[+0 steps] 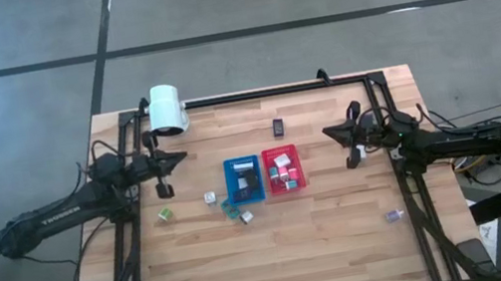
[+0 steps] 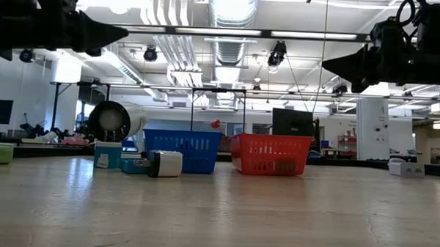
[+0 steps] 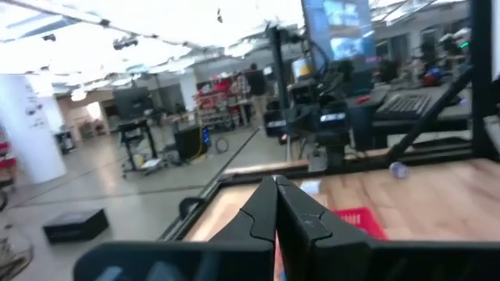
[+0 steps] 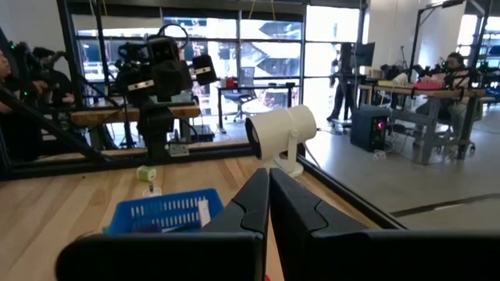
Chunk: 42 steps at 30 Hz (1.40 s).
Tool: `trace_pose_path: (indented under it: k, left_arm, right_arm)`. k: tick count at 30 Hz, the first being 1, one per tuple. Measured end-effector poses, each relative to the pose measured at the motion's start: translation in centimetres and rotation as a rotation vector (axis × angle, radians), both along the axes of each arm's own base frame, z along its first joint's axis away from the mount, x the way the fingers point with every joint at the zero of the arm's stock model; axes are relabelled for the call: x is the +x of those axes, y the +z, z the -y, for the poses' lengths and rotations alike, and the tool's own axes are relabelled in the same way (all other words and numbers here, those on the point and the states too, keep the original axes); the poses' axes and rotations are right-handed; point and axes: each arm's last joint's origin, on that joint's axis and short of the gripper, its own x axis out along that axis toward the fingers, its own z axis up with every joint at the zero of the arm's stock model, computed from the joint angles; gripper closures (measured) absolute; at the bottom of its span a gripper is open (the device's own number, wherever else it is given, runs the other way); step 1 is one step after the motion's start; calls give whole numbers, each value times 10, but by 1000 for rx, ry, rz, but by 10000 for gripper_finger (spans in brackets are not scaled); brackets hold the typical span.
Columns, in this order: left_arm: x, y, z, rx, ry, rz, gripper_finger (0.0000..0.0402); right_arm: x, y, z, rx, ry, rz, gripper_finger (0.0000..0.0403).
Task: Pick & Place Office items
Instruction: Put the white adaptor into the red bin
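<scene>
One camera looks straight down on the whole surface. One sits low on it, looking across at the blue tray. Each wrist camera looks across the table from opposite sides.

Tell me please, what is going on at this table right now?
Nothing is being handled at this moment. The left gripper and the right gripper are both shut and empty, raised on either side of the table. In the middle stand a blue tray and a red tray with a few small items inside. Others lie loose, such as a green block and a black item.
</scene>
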Motion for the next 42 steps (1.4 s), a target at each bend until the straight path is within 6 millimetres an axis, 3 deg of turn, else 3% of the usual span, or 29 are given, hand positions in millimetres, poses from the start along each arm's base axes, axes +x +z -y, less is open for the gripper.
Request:
trace_pose_path:
  k: [27,32,35,42]
  left_arm:
    - [0,-2,0,23,17,-25,390]
    - [0,-2,0,24,17,-25,390]
    - [0,-2,0,23,17,-25,390]
    - [0,-2,0,6,14,-22,390]
  right_arm:
    - [0,-1,0,49,4,3,394]
    - [1,-2,0,151,13,13,394]
    - [8,6,3,214,8,-73,394]
    - [23,39,5,383,-35,-518,394]
